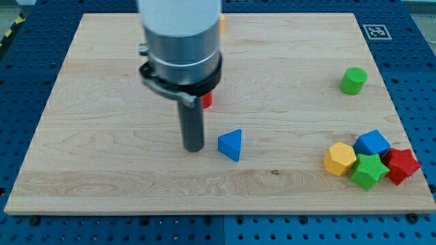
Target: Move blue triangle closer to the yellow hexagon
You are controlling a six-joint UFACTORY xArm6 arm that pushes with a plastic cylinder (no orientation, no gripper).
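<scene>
The blue triangle (231,145) lies on the wooden board (102,136), a little below its middle. The yellow hexagon (339,158) sits at the lower right, far to the right of the triangle. My tip (194,148) rests on the board just left of the blue triangle, with a small gap between them. The arm's wide grey body hides the board above the tip.
A green star (368,170), a blue block (372,143) and a red star (401,165) cluster right of the yellow hexagon. A green cylinder (353,80) stands at the upper right. A red block (206,99) and a yellow block (221,24) are partly hidden behind the arm.
</scene>
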